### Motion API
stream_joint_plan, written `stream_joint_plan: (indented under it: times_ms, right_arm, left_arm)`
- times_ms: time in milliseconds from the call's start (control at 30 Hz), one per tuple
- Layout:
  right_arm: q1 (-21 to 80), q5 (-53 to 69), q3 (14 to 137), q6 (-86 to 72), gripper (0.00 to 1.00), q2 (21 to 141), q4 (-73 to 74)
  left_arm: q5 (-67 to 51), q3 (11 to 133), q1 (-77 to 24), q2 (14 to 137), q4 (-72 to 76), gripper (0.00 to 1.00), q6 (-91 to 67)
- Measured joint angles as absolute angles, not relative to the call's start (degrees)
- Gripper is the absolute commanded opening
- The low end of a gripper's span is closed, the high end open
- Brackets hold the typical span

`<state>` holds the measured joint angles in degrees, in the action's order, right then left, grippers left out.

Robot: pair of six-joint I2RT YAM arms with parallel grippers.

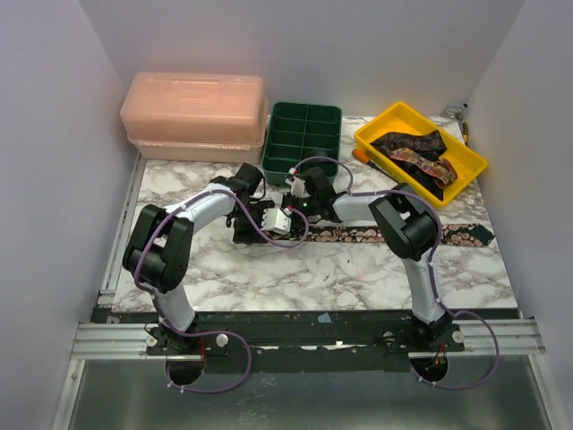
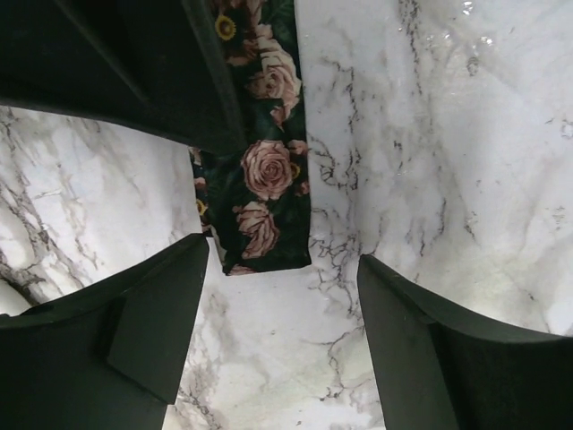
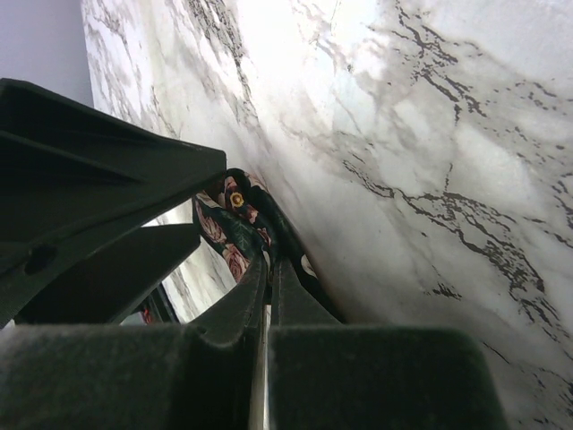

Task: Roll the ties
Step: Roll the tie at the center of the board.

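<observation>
Rolling is barely begun. One tie [image 1: 466, 235] lies flat along the table [image 1: 269, 278] — a fold of it is pinched in the clenched right gripper [image 3: 267, 269], and its end is straddled by the released left gripper [image 2: 282, 296]. No roll is formed — more ties [image 1: 416, 154] are left in the yellow tray [image 1: 378, 121].

The left arm [image 1: 159, 251] stands up from its base, folds at a high elbow and reaches forward and inward, with its wrist bent downward. The left gripper [image 2: 277, 331] points down, its two dark fingers [image 2: 148, 336] spread wide apart. The right arm [image 1: 407, 228] mirrors this pose: elbow up, forearm running inward so that the two wrists nearly meet. The right gripper [image 3: 267, 269] sits just ahead of the left gripper's open fingers, low and steeply tilted, with its fingers pressed flat together. Fabric of a floral tie [image 3: 235, 235] bunches at their tips; whether it is pinched between them cannot be told.
</observation>
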<state>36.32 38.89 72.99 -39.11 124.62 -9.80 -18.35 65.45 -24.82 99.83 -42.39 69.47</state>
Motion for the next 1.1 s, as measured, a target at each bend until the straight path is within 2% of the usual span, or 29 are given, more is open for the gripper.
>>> stream_joint_plan:
  times_ms: [67,200,267,567,767,1000,1100]
  right_arm:
    - [36.32,38.92,72.97,-39.22,0.01,124.62,-9.82]
    - [36.32,39.20,72.71,-39.53,0.01,124.62,-10.26]
    - [36.32,39.31,72.47,-39.62,0.01,124.60,-10.68]
    - [36.32,39.72,71.37,-40.05,0.01,124.40,-12.34]
    - [36.32,39.99,71.37,-40.14,0.02,124.40,-12.36]
    - [35.70,40.93,70.96,-41.39,0.20,124.11,-12.38]
    - [34.87,41.98,70.22,-41.95,0.25,123.44,-12.19]
  left_arm:
    - [-18.33,65.45,-24.88,99.83,-43.05,0.70,69.32]
    - [-18.13,65.91,-24.88,99.85,-43.57,0.48,68.05]
    - [-17.80,66.39,-24.88,99.96,-43.57,0.41,67.37]
    - [-18.39,67.94,-24.91,100.75,-43.31,0.31,65.04]
    - [-21.34,70.70,-25.78,100.75,-44.66,0.30,63.29]
    - [-22.15,72.71,-27.90,101.32,-45.43,0.25,62.48]
    - [-22.37,72.75,-28.38,101.91,-45.56,0.23,62.33]
